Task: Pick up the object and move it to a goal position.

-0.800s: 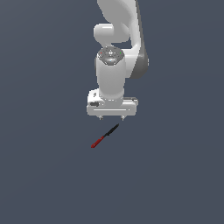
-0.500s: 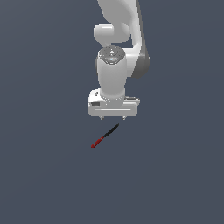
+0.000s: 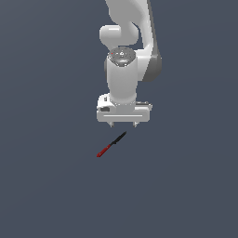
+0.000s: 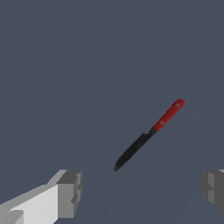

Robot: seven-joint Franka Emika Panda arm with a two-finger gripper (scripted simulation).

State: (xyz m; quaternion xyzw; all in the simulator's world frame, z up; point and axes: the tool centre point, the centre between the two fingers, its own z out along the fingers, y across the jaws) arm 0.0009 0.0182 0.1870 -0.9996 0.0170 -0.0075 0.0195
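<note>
Little red-and-black stick tool (image 3: 111, 144) (image 4: 149, 134) lying flat on the plain grey floor (image 3: 51, 186), angled diagonally, black end pointing up toward the gripper (image 3: 123, 124) (image 4: 140, 192). Hanging just above and close by, not touching it. Jaws spread wide apart, gripping nothing. White arm (image 3: 128, 56) straight overhead.

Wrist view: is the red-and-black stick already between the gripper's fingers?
No. The stick lies apart from both fingers, and the gripper is open.

The gripper (image 3: 124, 124) has edged slightly to the right.
</note>
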